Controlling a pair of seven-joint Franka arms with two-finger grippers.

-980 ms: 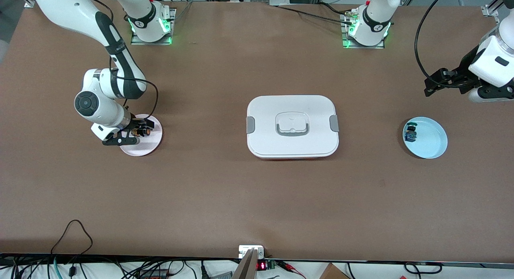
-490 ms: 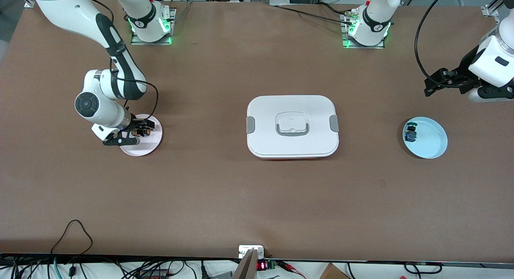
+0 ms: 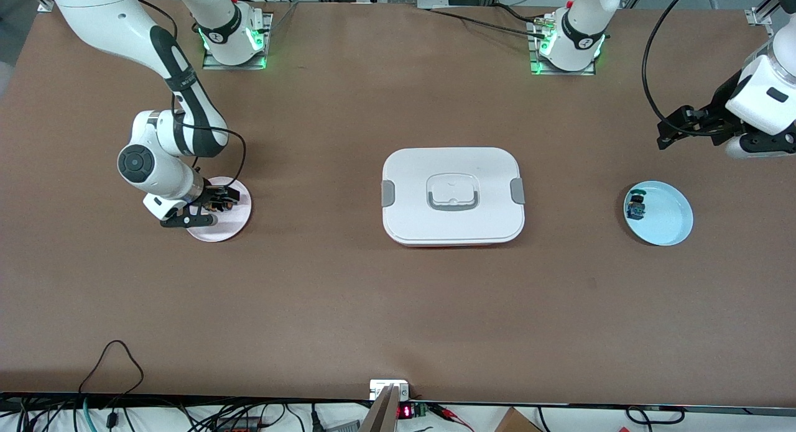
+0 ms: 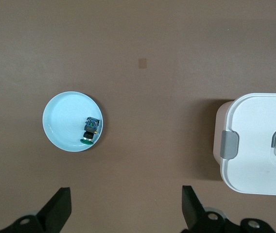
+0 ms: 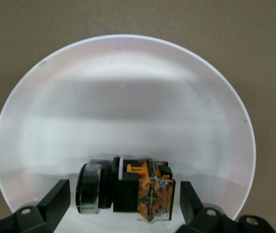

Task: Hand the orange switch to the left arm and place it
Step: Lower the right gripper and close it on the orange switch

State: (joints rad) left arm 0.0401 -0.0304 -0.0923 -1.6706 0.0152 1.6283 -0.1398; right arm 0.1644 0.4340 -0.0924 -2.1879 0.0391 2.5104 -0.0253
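The orange switch (image 5: 128, 188), black with orange parts and a metal ring end, lies on a pale pink plate (image 5: 123, 97) toward the right arm's end of the table. My right gripper (image 3: 217, 203) is low over that plate, open, with one finger on each side of the switch (image 3: 222, 202) and gaps showing at both ends. The white lidded box (image 3: 453, 196) stands in the middle of the table and shows in part in the left wrist view (image 4: 259, 141). My left gripper (image 3: 666, 132) is open and empty, waiting in the air near the left arm's end of the table.
A light blue plate (image 3: 665, 217) holding a small blue-and-green switch (image 3: 635, 206) sits toward the left arm's end; both show in the left wrist view, the plate (image 4: 62, 116) and the switch (image 4: 90, 130). Cables lie along the table edge nearest the front camera.
My right gripper has sunk a little lower around the orange switch on the pink plate. The left arm has not moved.
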